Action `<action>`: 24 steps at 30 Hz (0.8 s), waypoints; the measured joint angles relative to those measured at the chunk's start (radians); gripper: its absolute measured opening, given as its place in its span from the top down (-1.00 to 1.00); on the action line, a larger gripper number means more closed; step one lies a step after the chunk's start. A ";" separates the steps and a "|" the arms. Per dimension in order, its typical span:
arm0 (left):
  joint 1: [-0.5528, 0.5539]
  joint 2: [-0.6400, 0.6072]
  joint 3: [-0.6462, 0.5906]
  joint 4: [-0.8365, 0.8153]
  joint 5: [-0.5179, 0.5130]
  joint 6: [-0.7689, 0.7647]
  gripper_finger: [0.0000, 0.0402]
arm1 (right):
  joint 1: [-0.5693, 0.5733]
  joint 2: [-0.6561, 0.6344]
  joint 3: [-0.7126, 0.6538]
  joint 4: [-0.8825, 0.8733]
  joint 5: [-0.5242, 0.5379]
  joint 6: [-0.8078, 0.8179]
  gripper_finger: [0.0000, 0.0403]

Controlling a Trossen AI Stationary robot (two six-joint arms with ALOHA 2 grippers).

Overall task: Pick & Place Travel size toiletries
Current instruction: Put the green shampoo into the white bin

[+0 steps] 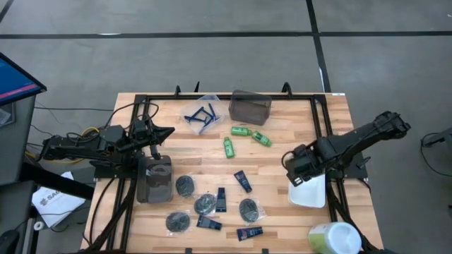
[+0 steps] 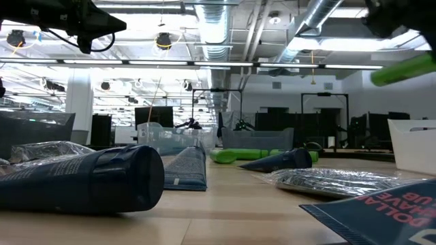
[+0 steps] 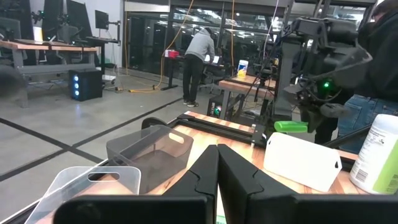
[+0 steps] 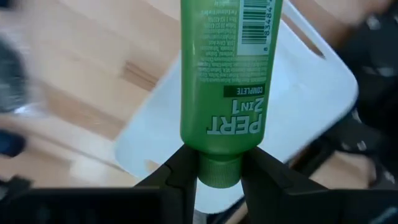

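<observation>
while the right gripper pinches the bright green plastic mini bottle by its cap, release squarely over the white rectangular tray beyond its fingertips; left gripper rests closed, empty.

One bright green mini bottle is up in the air, pinched at its cap, label reading "Pert 2 in 1", hanging over the white tray. Three more green bottles lie on their sides mid-table, two nearly end to end and one just below them. Thin blue razors sit piled in a clear bin at the back. Toward the front, dark round discs in clear wrap are scattered flat, with dark navy tubes lying among them, some touching the wraps.
</observation>
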 joint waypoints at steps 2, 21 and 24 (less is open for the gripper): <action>0.000 0.000 0.000 0.000 0.000 0.000 1.00 | 0.028 0.009 0.000 -0.021 -0.002 0.063 0.56; 0.000 0.000 0.000 0.000 0.000 0.000 1.00 | 0.127 0.050 -0.153 0.152 -0.023 0.404 0.56; 0.000 0.000 0.000 0.000 0.000 0.000 1.00 | 0.124 0.083 -0.183 0.176 -0.023 0.403 0.56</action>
